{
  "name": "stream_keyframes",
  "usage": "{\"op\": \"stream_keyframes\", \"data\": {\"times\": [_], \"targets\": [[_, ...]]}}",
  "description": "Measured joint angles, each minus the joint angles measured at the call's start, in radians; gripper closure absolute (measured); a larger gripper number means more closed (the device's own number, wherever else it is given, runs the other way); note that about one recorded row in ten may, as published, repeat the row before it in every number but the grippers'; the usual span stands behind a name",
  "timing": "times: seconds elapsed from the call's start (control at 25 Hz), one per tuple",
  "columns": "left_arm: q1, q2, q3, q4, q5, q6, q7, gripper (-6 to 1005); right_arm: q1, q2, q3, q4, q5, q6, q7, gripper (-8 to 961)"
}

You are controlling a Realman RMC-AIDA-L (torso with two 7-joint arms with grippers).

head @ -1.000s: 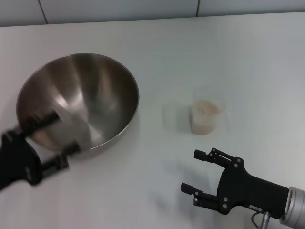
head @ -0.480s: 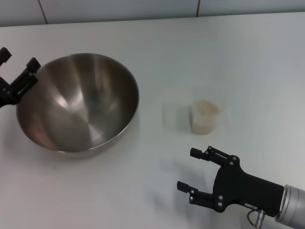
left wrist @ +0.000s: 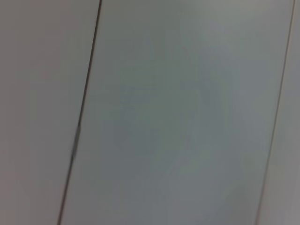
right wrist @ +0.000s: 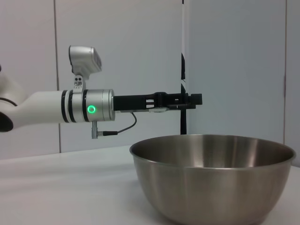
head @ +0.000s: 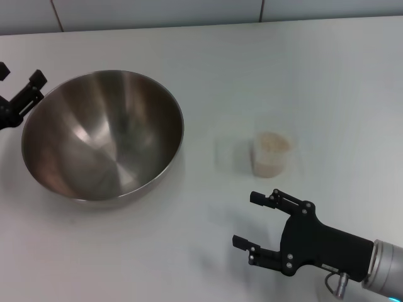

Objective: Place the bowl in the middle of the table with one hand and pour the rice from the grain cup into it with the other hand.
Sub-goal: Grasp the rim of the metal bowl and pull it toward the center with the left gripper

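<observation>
The steel bowl [head: 104,135] stands upright on the left half of the white table [head: 208,69]. It also shows in the right wrist view [right wrist: 211,176]. My left gripper [head: 19,80] is open and empty at the far left edge, just clear of the bowl's rim. In the right wrist view it [right wrist: 183,100] hovers above the bowl's far rim. The clear grain cup [head: 271,157] stands right of centre, with rice [head: 272,143] in it. My right gripper [head: 245,219] is open and empty, near the front edge, a short way in front of the cup.
A tiled wall [head: 157,12] runs behind the table's far edge. The left wrist view shows only pale wall panels [left wrist: 178,112]. Bare tabletop lies between the bowl and the cup.
My left gripper has swung from the bowl's near-left rim up to its far-left side, clear of it. The bowl has stayed put. My right gripper has crept slightly left.
</observation>
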Motion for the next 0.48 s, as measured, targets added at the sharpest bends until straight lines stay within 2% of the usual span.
{"op": "stream_keyframes", "data": {"times": [0.08, 0.2, 0.32, 0.36, 0.4, 0.48], "targets": [[-0.006, 0.0, 0.017, 0.024, 0.004, -0.002, -0.043, 185, 0.002, 0.0, 0.0, 0.0, 0.0, 0.001, 0.0, 165], [-0.024, 0.0, 0.186, 0.163, 0.009, -0.041, -0.285, 186, 0.004, -0.001, 0.0, 0.0, 0.0, 0.001, 0.0, 165], [-0.024, 0.0, 0.186, 0.163, 0.009, -0.041, -0.285, 187, 0.005, -0.002, 0.0, 0.0, 0.0, 0.001, 0.0, 165], [-0.021, -0.001, 0.378, 0.289, 0.01, -0.092, -0.5, 187, 0.005, -0.002, 0.0, 0.0, 0.0, 0.001, 0.0, 165], [-0.011, -0.001, 0.486, 0.348, 0.01, -0.119, -0.6, 187, 0.005, -0.002, 0.0, 0.0, 0.001, 0.001, 0.0, 165], [0.007, 0.0, 0.634, 0.433, 0.011, -0.153, -0.724, 188, 0.006, -0.002, 0.0, 0.0, 0.001, 0.001, 0.0, 165]]}}
